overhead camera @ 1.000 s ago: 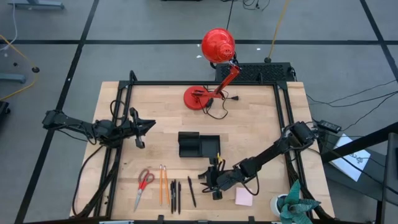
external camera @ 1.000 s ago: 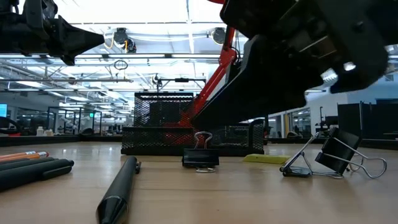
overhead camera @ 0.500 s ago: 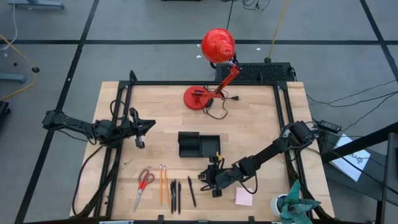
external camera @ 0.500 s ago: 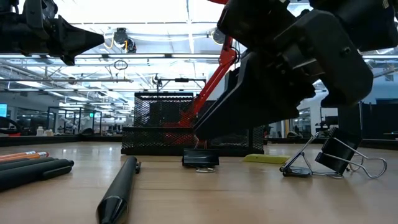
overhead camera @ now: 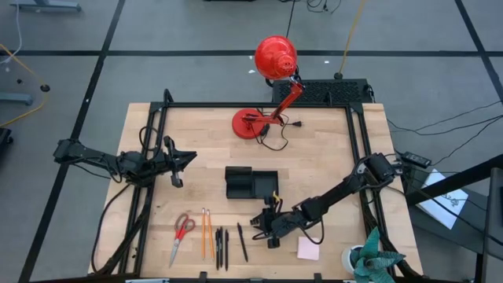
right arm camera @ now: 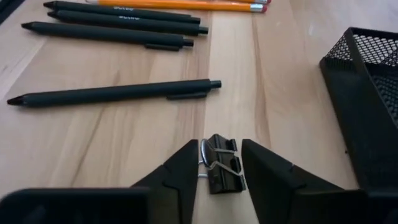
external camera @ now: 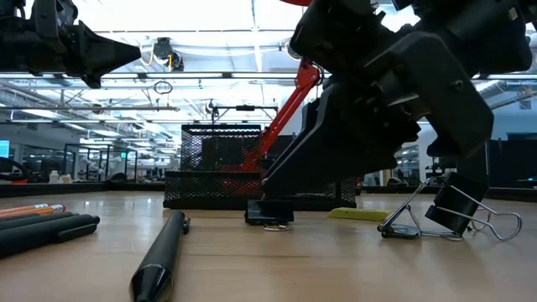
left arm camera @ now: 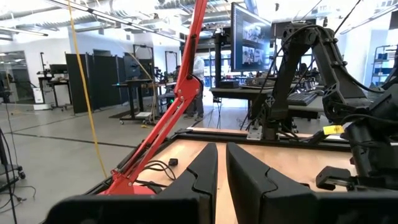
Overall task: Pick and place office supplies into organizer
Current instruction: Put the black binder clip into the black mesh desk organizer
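Note:
A small black clip (right arm camera: 222, 169) lies flat on the table in front of the black mesh organizer (overhead camera: 251, 183). My right gripper (right arm camera: 221, 158) slants down over the clip, open, with one finger close on either side of it. One black pen (right arm camera: 118, 93) lies just past the clip, with three more pens (right arm camera: 118, 28) and the orange pencils (right arm camera: 180, 5) beyond. A bigger black clip (external camera: 457, 210) and a yellow-green piece (external camera: 361, 214) lie nearby. The red-handled scissors (overhead camera: 181, 232) and pink sticky pad (overhead camera: 308, 248) sit near the front edge. My left gripper (overhead camera: 191, 157) hangs shut above the table's left side. My right gripper's fingers (right arm camera: 186, 168) stand close to the two sides of the small black clip, coming from above at a slant. I cannot tell whether they touch it. The clip rests flat on the table.
A red desk lamp (overhead camera: 271, 86) stands at the far edge, its base (overhead camera: 251, 123) and cord behind the organizer. A black frame (overhead camera: 357, 149) runs along the table's sides. Bare wood lies between the organizer and the left arm.
In the low view my right gripper has dipped toward the table, its fingertips coming down from just above the small black clip to its level. The clip has not moved.

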Available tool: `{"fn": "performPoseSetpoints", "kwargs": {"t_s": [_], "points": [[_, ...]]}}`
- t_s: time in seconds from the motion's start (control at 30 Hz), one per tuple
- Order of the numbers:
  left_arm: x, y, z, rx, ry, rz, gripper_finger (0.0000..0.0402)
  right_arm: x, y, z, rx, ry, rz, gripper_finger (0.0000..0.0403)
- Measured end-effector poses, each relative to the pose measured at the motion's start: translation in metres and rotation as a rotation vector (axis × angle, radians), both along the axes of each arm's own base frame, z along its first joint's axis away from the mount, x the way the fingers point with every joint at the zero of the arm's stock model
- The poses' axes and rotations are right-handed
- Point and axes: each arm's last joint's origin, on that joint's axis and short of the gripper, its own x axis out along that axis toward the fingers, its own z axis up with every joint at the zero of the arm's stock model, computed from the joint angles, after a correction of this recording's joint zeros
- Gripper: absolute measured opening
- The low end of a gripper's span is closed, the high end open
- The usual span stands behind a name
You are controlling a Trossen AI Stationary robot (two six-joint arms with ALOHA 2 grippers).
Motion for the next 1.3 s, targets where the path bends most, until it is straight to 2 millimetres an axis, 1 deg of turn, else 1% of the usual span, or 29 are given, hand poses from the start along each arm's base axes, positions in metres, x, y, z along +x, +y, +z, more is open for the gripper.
{"fn": "performPoseSetpoints", "kwargs": {"t_s": [0.23,0.27,0.37,0.5,0.57,0.63,0.77,0.87,0.93,1.0,1.13,1.3], "points": [[0.0,0.0,0.0,0.0,0.0,0.0,0.0042,0.003,-0.001,-0.004,0.043,0.014,0.042,0.0012],[0.0,0.0,0.0,0.0,-0.001,0.0,0.0042,0.003,-0.001,-0.004,0.041,0.016,0.043,0.0007],[0.0,0.0,0.0,0.001,0.0,0.0,0.0042,0.004,-0.001,-0.006,0.039,0.007,0.041,0.0011],[0.0,0.0,0.0,0.001,0.0,0.0,0.0042,0.006,0.0,-0.003,0.025,-0.031,0.069,0.0004],[0.0,0.0,0.0,0.001,-0.001,0.0,0.0042,0.006,-0.001,0.002,0.0,-0.053,0.076,0.0003],[0.0,0.0,0.0,0.002,0.002,-0.001,0.0042,0.01,-0.002,0.017,-0.026,-0.09,0.076,0.0003],[0.0,0.0,-0.001,0.002,0.006,-0.001,0.0042,0.014,-0.006,0.06,-0.122,-0.202,0.062,0.0002],[0.0,0.0,0.0,0.001,0.005,0.0,0.0042,0.014,-0.016,0.086,-0.184,-0.265,0.024,0.0001],[0.0,0.0,0.0,0.0,-0.001,-0.001,0.0042,0.016,-0.027,0.095,-0.197,-0.276,0.007,0.0001],[0.0,0.0,0.0,-0.001,-0.001,-0.001,0.0042,0.02,-0.039,0.094,-0.209,-0.263,-0.017,0.0001],[0.0,0.0,0.0,0.0,0.0,-0.001,0.0042,0.03,-0.059,0.074,-0.213,-0.192,-0.052,0.0001],[0.0,0.0,-0.001,0.004,0.008,0.0,0.0042,0.04,-0.07,0.052,-0.228,-0.158,-0.078,0.0001]]}}
